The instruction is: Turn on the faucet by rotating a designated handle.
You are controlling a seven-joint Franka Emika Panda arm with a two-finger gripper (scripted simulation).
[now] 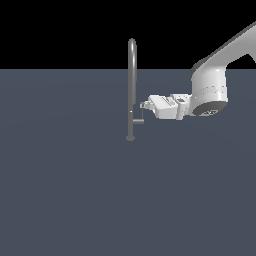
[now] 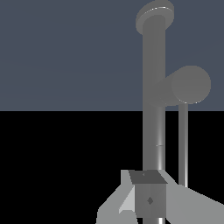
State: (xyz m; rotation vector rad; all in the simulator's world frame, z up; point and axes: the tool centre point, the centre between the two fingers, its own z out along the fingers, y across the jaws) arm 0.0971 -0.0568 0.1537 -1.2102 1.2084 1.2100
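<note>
We are taking the faucet (image 1: 132, 85) as our landmark. In the exterior view it is standing upright on the flat grey floor (image 1: 60, 190), a tall thin metal pipe with a narrow arched top and a small round base.

Moving to the exterior view's right of the stem, we are finding the handle (image 1: 138, 120): a short stub leaving the stem low down, just above the base, and ending in a thin rod that is rising alongside the pipe. The wrist view is showing the same lever (image 2: 183, 131) with its rounded stub end and the slim rod running beside the stem.

Further right again, the gripper (image 1: 143, 106) is reaching in level from the arm, its tip sitting at the upper part of the rod, just beside the stem. In the wrist view a finger (image 2: 151, 197) is lying in front of the pipe. Whether the claw is parted or closed on anything we cannot tell; contact with the rod is not resolvable either.

We are judging the fixture to be rigid metal, fixed at its base, smooth and likely slippery. The handle should be light and should swing about the stem without flexing. We are recommending contact on the thin rod, well out from the stub, pushing sideways around the stem and not squeezing the spout pipe.
</note>
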